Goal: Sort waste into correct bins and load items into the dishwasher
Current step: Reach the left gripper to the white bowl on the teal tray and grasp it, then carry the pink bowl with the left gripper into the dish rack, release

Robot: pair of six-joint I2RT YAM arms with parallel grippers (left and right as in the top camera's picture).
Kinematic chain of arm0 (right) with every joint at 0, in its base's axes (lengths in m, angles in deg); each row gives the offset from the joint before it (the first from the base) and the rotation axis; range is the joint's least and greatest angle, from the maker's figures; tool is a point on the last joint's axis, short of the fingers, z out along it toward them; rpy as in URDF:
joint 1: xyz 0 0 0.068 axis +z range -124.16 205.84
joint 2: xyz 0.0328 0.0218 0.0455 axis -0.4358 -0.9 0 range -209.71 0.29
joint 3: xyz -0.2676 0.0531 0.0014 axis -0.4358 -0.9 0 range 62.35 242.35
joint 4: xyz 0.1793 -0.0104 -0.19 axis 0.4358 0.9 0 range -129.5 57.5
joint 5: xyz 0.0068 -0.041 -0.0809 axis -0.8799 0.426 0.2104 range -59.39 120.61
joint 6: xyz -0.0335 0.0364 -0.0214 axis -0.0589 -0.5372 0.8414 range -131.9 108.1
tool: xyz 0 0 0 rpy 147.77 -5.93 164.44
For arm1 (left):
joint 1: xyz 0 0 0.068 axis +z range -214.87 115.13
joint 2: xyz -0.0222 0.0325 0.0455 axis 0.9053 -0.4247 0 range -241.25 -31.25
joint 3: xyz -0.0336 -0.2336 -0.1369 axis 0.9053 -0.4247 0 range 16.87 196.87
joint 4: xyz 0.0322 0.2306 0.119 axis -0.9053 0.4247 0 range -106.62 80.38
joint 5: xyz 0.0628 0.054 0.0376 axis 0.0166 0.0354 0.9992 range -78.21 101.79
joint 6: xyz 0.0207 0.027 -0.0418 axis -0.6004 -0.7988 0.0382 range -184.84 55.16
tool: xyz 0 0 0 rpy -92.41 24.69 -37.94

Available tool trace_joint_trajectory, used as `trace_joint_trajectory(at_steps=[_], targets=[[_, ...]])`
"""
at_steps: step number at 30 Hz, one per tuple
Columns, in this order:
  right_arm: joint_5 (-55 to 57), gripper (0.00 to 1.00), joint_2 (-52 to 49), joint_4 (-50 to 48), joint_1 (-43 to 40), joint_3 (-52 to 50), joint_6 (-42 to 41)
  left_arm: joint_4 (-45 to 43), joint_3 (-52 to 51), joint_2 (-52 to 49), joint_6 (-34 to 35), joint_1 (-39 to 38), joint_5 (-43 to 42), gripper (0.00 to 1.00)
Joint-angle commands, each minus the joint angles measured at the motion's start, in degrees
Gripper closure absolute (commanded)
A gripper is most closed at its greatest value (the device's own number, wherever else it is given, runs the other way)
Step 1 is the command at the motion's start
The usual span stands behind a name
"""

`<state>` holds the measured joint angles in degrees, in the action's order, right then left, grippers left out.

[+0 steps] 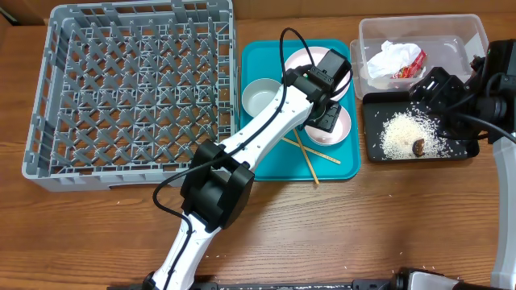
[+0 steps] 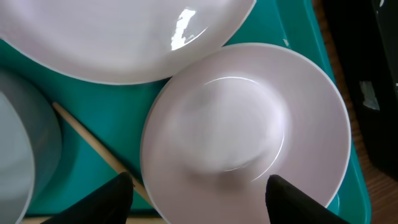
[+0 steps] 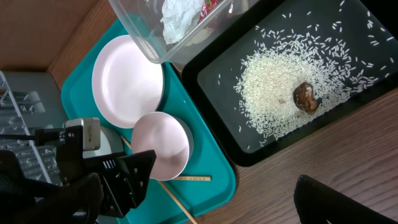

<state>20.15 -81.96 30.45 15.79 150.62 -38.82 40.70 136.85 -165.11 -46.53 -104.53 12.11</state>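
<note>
Overhead, napkin [image 1: 389, 56] and wrapper [image 1: 409, 69] are seen in the tub [image 1: 455, 44]. At the left wrist, the left fingers [image 2: 107, 200] are seen spread over a bowl [image 2: 245, 130]. At the right wrist, rice [image 3: 273, 93] lies in the black tray [image 3: 219, 109]; whether the right fingers [image 3: 339, 199] are spread cannot be told.

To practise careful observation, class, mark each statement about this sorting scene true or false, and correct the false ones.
1. The dish rack holds no dishes. True.
2. The napkin and the red wrapper lie in the clear tub. True.
3. The rice lies in the clear tub. False: it lies in the black tray.
4. The left tool is shut on the bowl. False: it is open over the bowl.
5. The brown lump sits among the rice. True.
</note>
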Motion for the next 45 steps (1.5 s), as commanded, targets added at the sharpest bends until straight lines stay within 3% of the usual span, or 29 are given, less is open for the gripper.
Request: trace_joint_trajectory(at_steps=[1,10,30,36,43,45], targets=[[0.57,0.00,-0.83,0.09,-0.09,0.94,0.35,-0.09,-0.09,-1.42,2.14,0.24,2.03,0.34],[0.59,0.00,-3.23,1.95,-0.11,0.85,0.33,-0.20,-0.09,-2.86,3.61,1.84,-0.39,0.62],[0.57,0.00,-3.37,1.90,-0.11,0.85,0.31,-0.59,-0.09,-3.74,3.58,2.25,-1.66,0.77],[0.57,0.00,-3.37,1.90,-0.11,0.85,0.31,-1.40,-0.09,-4.39,3.63,2.34,-2.29,0.77],[0.57,0.00,-3.37,1.90,-0.11,0.85,0.33,-1.25,-0.09,-4.39,4.22,2.62,-2.45,0.85],[0.57,0.00,-3.37,1.90,-0.11,0.85,0.31,-1.18,-0.09,-4.39,4.22,2.62,-2.47,0.92]])
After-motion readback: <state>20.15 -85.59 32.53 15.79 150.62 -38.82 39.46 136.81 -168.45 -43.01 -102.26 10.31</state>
